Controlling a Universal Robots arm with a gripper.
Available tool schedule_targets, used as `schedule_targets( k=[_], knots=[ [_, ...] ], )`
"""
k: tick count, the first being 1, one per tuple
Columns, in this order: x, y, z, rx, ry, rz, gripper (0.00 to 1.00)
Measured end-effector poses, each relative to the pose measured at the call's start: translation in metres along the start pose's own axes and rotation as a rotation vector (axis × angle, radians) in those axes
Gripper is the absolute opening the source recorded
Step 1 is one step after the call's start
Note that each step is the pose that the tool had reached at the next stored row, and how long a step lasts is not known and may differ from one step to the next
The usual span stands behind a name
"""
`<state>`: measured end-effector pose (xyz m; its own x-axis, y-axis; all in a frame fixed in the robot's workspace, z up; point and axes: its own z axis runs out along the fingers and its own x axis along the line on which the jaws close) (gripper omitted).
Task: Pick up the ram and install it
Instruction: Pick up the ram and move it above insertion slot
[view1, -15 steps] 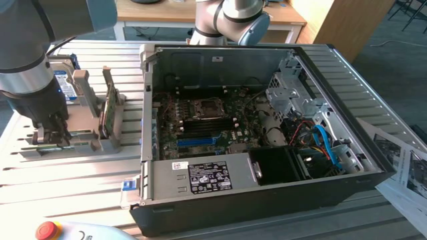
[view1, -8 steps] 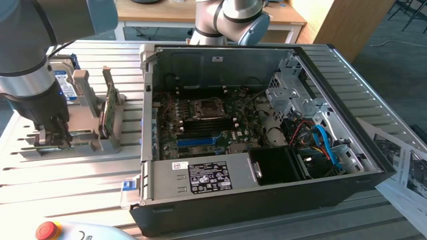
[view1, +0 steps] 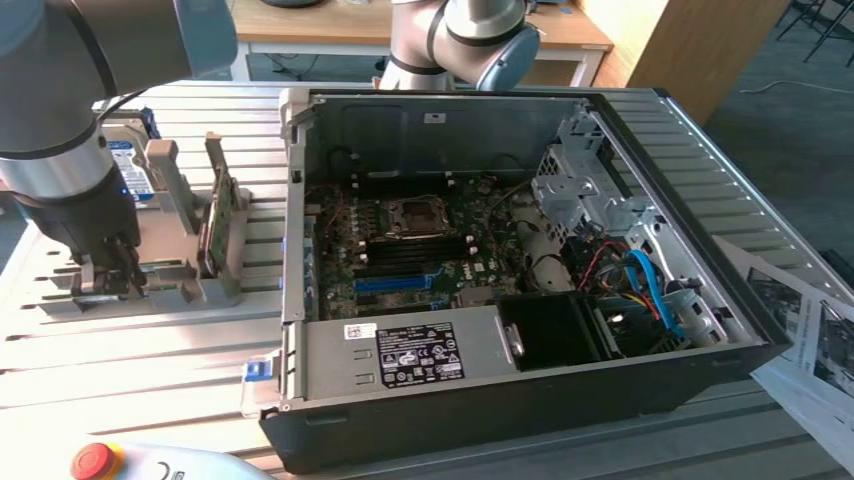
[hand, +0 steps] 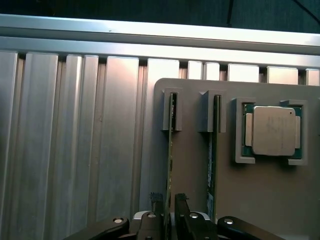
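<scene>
Slotted alu table (hand: 75, 150): end effector (hand: 169, 199) straddles ram (hand: 171, 140) edge.

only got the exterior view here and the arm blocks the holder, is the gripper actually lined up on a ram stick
Observer: Yes. In the wrist view the gripper straddles the ram, which stands on edge in a slot of the grey holder.
Operator: closed on it yet
Observer: No. The jaws stand apart, one on each side of the stick.
Operator: anything else on that holder i can't make out
Observer: A CPU chip lies flat in a square pocket, on the far side of a second ram stick from the gripper.
</scene>
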<state>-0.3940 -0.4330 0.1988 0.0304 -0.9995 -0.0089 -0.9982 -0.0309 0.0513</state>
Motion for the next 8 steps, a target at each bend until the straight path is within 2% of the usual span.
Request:
schedule_targets(
  k=[8],
  knots=[
    [-0.0009, -0.0001, 0.0002, 0.0001, -0.0001, 0.000, 0.24]
  ],
)
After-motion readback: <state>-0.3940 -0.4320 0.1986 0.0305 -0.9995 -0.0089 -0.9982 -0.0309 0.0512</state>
